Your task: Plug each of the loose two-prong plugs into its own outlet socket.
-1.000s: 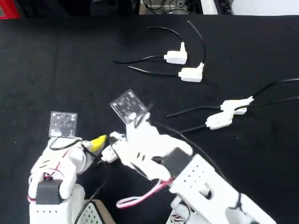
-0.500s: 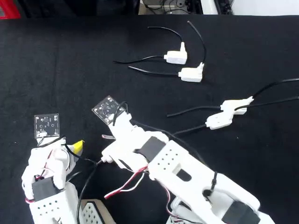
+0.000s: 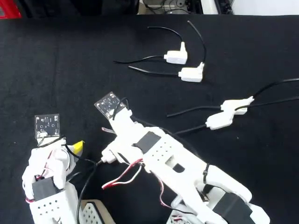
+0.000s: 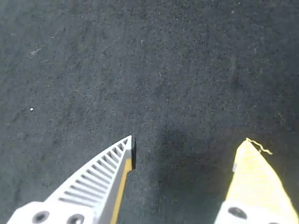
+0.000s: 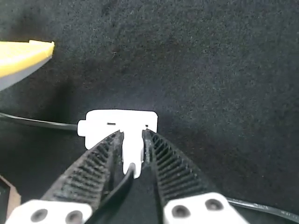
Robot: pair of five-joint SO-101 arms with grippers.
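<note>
Looking down on the black surface, I count five white plugs in all, each with a black cord, and two arms.

Four plugs lie joined to their sockets, in two pairs. Toward 1 o'clock from the middle of the surface sits the far plug, with the second far plug just beside it on the near side. Toward 3 o'clock lies the upper right plug, with the lower right plug just beside it. The eight cords of plugs and sockets trail off across the surface.

The fifth, the held plug, is in the right pincer. The two dark ribbed fingers are pinched narrow on its stem, and the broad socket lies across their tips, low over the surface. The socket's cord runs off to one side. The right arm stretches from 5 o'clock toward 7 o'clock.

The left arm stands at about 8 o'clock. The left pincer is spread wide and grips nothing, one pale ribbed finger and one yellow finger above bare surface. The yellow tip sits near the held plug, not touching it.
</note>
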